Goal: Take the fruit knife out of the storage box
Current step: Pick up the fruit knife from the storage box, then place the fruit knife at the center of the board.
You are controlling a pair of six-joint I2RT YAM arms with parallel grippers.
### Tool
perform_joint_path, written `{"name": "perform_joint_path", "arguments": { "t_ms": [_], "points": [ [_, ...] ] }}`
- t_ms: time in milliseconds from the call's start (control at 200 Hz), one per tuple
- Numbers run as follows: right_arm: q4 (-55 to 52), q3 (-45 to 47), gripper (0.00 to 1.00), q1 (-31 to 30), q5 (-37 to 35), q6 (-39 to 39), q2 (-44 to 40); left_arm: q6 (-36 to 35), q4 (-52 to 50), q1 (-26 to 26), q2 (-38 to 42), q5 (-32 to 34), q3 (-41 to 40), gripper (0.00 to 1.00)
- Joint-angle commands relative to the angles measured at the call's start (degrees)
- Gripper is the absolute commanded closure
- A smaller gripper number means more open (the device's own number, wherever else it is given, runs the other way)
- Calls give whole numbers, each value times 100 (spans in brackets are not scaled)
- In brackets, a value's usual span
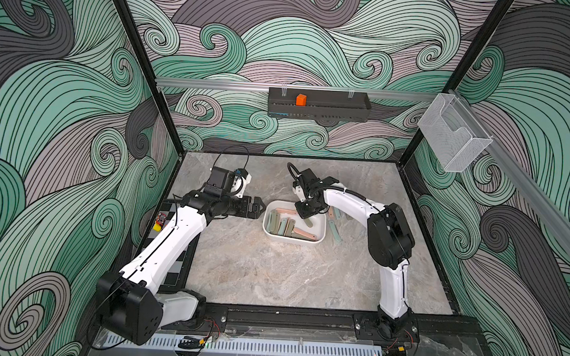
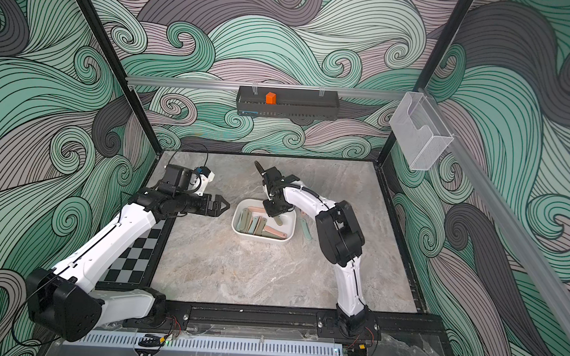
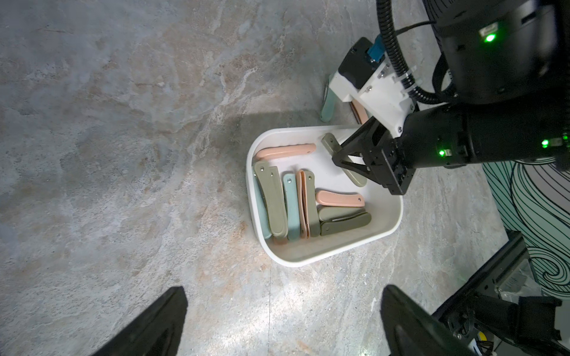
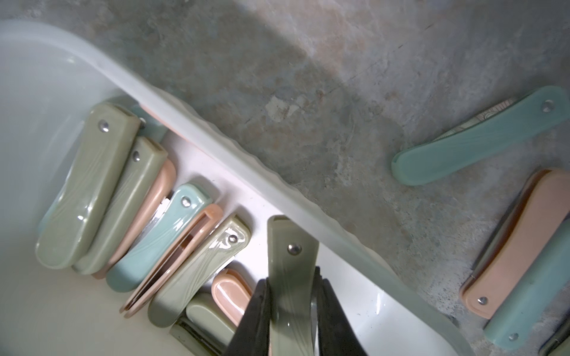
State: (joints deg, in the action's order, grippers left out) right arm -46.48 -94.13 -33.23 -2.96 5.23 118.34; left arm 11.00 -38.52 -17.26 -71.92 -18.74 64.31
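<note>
The white storage box [image 1: 293, 240] [image 2: 260, 238] [image 3: 333, 250] [image 4: 246, 172] sits mid-table and holds several folded fruit knives in olive, teal and pink. My right gripper [image 1: 305, 214] [image 2: 272, 213] [image 3: 337, 154] [image 4: 291, 286] reaches into the box's right end. It is shut on an olive-green folded fruit knife [image 4: 291, 252] [image 3: 330, 142] [image 1: 308, 223], which is still inside the box beside its wall. My left gripper [image 1: 260, 208] [image 2: 225, 205] [image 3: 283, 291] hovers just left of the box, open and holding nothing.
A teal knife [image 1: 335, 231] [image 4: 481, 138] and a pink knife [image 1: 333, 213] [image 4: 518, 240] lie on the table right of the box. A black tray [image 1: 319, 111] with an orange block [image 1: 301, 100] hangs on the back rail, a mesh basket [image 1: 453, 134] at right. A checkerboard [image 2: 132, 261] lies under the left arm.
</note>
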Motion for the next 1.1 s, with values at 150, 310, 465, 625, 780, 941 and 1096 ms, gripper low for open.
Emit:
{"name": "perform_joint_path", "arguments": {
  "t_ms": [150, 310, 465, 625, 780, 941, 1096],
  "points": [
    [-141, 87, 83, -10, -51, -14, -452, 447, 399, 38, -151, -528, 81, 1],
    [-105, 336, 82, 141, -36, -13, -929, 760, 793, -184, -256, -464, 49, 1],
    [-49, 693, 81, 492, 114, -39, -1448, 839, 875, -693, -488, -149, 292, 1],
    [-23, 1151, 80, 926, 113, -145, -1877, 1053, 1025, -1108, -866, -34, 585, 1],
    [236, 1877, 80, 1461, 184, -135, -2212, 1204, 1024, -1470, -1400, -45, 944, 1],
    [510, 2405, 83, 1786, 106, 135, -2211, 1353, 1160, -1909, -1843, 2, 1210, 1],
    [765, 2670, 83, 1878, 100, 300, -1915, 1466, 1173, -2251, -2211, 2, 1382, 1]
  ]
}}
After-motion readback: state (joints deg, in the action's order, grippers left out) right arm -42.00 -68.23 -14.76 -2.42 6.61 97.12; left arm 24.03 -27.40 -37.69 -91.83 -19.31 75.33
